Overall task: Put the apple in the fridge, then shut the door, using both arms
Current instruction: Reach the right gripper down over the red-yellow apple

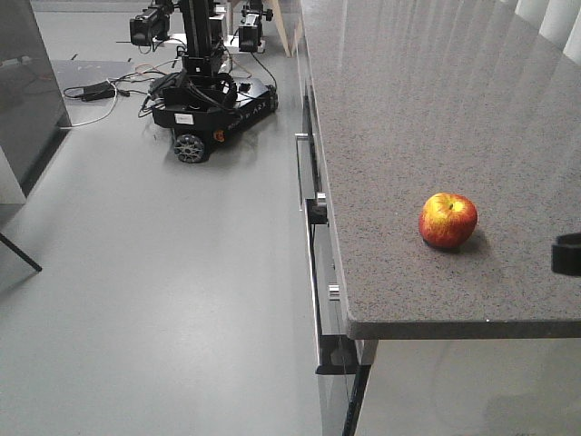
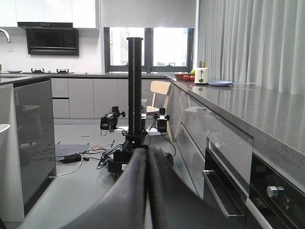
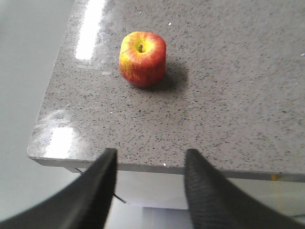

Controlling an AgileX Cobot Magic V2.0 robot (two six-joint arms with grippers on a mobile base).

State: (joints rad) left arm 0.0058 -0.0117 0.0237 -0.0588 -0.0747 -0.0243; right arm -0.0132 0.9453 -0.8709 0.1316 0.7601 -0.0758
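The apple [image 3: 142, 58] sits upright, stem dimple up, on the speckled grey desk [image 3: 228, 95] near its front corner, close to both edges and touching nothing else. Its shadow falls to the right in the right wrist view.

The right claw [image 3: 150, 155] hangs off the desk's front edge, short of the apple and well apart from it. Its 2 black fingers [image 3: 102, 181] stand spread with nothing between them. Even their tips show blurred; lower down they run off the picture.

In the front view the apple [image 1: 448, 220] shows red with a yellow patch on the left. A black shape [image 1: 567, 254] pokes in at the right edge beside it, cut off, and it is the tip of the right claw. A dark panel [image 1: 23, 91] at the left edge is also cropped and hard to identify.

The left claw [image 2: 146, 152] points level across the kitchen, away from the desk top, its 2 fingers pressed together and holding nothing. Past it stands a black wheeled robot [image 2: 133, 143] with a tall column and loose cables on the floor [image 2: 86, 191]. A pale chair [image 2: 159, 95] stands behind that. A toaster [image 2: 201, 75] and a bowl [image 2: 183, 76] of fruit sit far down the desk, too small to make out well
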